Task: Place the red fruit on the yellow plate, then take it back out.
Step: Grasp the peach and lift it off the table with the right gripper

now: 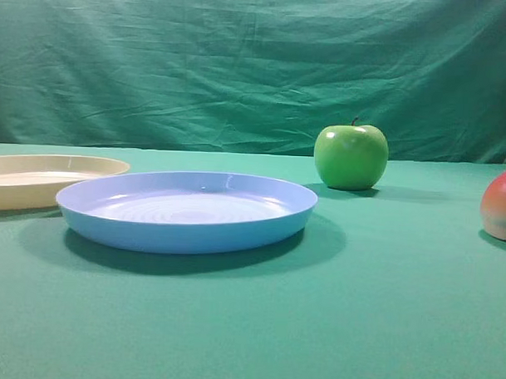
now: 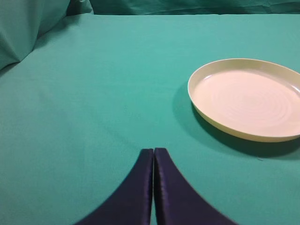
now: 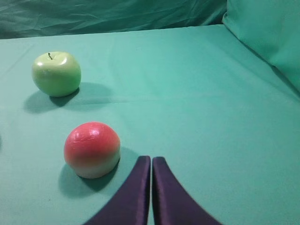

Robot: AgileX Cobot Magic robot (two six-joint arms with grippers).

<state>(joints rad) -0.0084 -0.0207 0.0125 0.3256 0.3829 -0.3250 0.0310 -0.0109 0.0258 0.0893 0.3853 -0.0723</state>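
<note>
dark purple fingers of my right end effector [image 3: 151, 161] are pressed together, gripping nothing, low over the green cloth desk [image 3: 211, 117]; my left end effector [image 2: 153, 153] is closed likewise. the round red fruit with a pale peach base [image 3: 92, 149] sits just left of the right fingertips, cut off in the high view. the pale cream-yellow plastic plate [image 2: 246, 98] lies bare, half hidden there behind a light-blue plastic plate [image 1: 186, 210]. a shiny green apple [image 3: 56, 73] stands farther back.

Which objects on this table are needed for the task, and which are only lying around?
Needed:
- round smooth red fruit fading to peach below
- shallow pale yellow plastic plate
- right gripper, shut, beside the fruit

Lying around:
- shiny green apple
- shallow light-blue plastic plate
- green tablecloth
</note>
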